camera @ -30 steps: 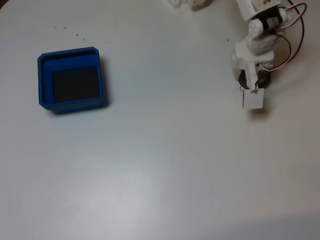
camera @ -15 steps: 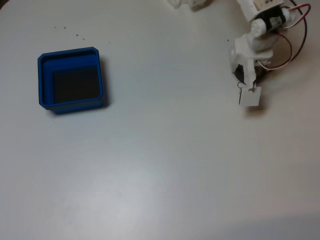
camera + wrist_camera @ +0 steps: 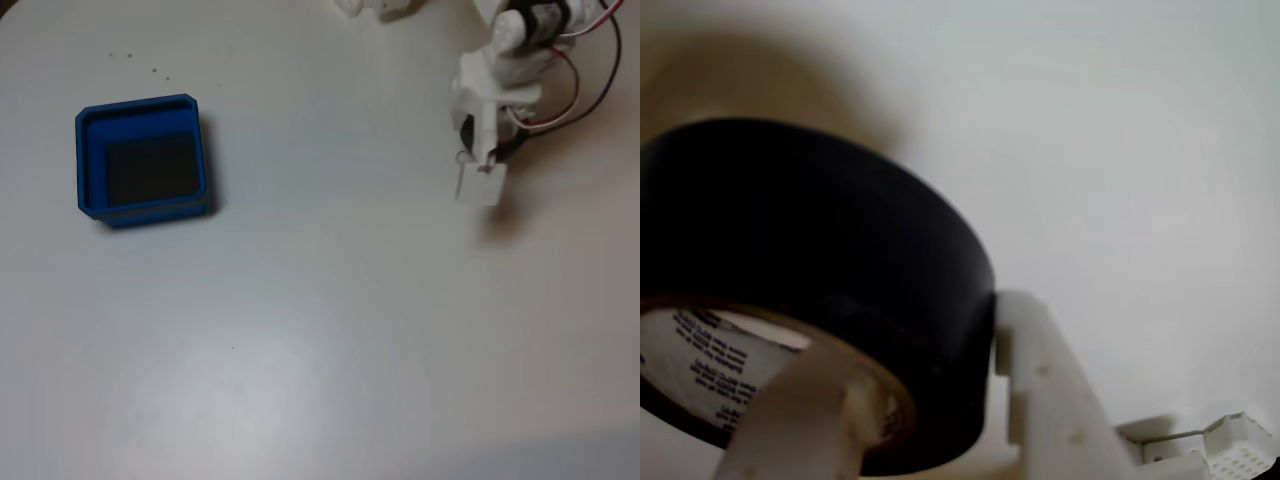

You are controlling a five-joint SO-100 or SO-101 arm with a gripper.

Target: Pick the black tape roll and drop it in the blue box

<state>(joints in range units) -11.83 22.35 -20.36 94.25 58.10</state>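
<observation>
The black tape roll (image 3: 810, 230) is close up in the wrist view, black outside with a pale printed core. My gripper (image 3: 920, 350) is shut on it: one white finger (image 3: 805, 420) goes through the core, the other finger (image 3: 1040, 390) presses the outer wall. In the fixed view the gripper (image 3: 483, 158) hangs at the upper right above the white table, and the roll (image 3: 464, 133) shows as a dark sliver beside the white fingers. The blue box (image 3: 138, 103) sits far to the left, with nothing on its dark floor.
A small white square part of the gripper sits at its lower end. Red and black wires (image 3: 585, 85) loop at the arm's right. White arm parts (image 3: 385, 8) stand at the top edge. A few dark specks (image 3: 150, 68) dot the table above the box.
The gripper with the tape has risen and shifted left and up in the fixed view. Its shadow now lies apart from it. The box has not moved.
</observation>
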